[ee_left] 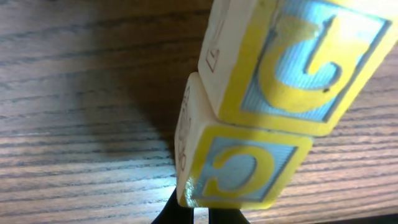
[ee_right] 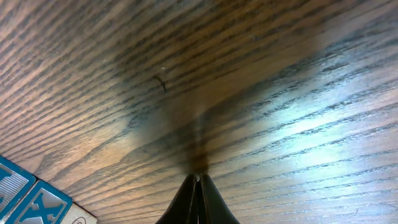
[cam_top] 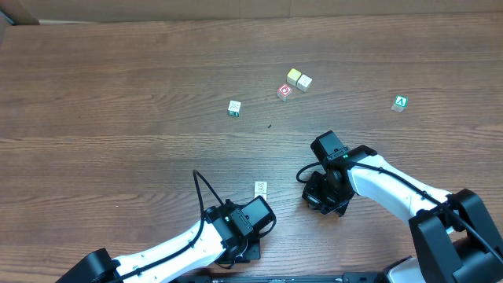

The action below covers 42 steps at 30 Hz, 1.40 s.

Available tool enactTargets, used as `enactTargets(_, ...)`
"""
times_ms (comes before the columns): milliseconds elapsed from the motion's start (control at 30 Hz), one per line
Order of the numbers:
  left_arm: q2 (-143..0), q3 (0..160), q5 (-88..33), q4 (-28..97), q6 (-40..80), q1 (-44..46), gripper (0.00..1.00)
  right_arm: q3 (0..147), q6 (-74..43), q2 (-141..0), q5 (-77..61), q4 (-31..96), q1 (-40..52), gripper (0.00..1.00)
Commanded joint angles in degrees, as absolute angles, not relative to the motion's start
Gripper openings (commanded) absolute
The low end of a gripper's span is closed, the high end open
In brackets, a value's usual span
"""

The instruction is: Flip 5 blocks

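Pale blocks lie scattered on the table: one (cam_top: 234, 108) left of centre, a touching pair (cam_top: 294, 76) (cam_top: 304, 82) at the back, and one (cam_top: 261, 189) just ahead of my left gripper (cam_top: 259, 214). The left wrist view shows two touching cubes there, the nearer (ee_left: 242, 165) and the farther (ee_left: 298, 56), each with a yellow-framed blue letter face. My left gripper (ee_left: 200, 216) is shut and empty, its tips right under the nearer cube. My right gripper (cam_top: 318, 198) (ee_right: 198, 182) is shut on nothing, tips down at bare wood.
A red-faced cube (cam_top: 284, 92) sits beside the back pair. A green cube with a white A (cam_top: 400, 103) lies far right. A blue-framed block face (ee_right: 22, 196) shows at the lower left of the right wrist view.
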<state>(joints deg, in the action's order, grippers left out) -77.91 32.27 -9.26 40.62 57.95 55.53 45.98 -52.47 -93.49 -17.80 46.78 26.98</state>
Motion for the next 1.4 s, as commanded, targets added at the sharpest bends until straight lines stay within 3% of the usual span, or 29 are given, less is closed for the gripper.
enactTargets(0, -78.2, 32.1, -11.2, 40.8, 54.5, 55.9, 0.04, 47.0, -52.5, -93.3, -18.2, 46.9, 26.7, 0.04)
enactTargets(467, -65.8, 36.7, -7.6, 51.2, 52.0, 55.9, 0.04, 47.0, -52.5, -93.3, -18.3, 46.9, 26.7, 0.04)
enactTargets(633, -65.3, 36.6, -0.4, 53.4, 58.6, 55.9, 0.04, 47.0, -52.3, -93.3, -19.2, 46.6, 26.7, 0.04)
enactTargets(1000, -69.5, 36.5, 3.6, 47.6, 59.3, 55.4, 0.04, 47.0, -50.5, -93.3, -19.9, 45.8, 26.8, 0.04)
enactTargets(1367, -73.1, 36.5, 4.5, 44.5, 62.3, 48.1, 0.04, 47.0, -49.0, -93.3, -20.1, 45.7, 26.9, 0.04)
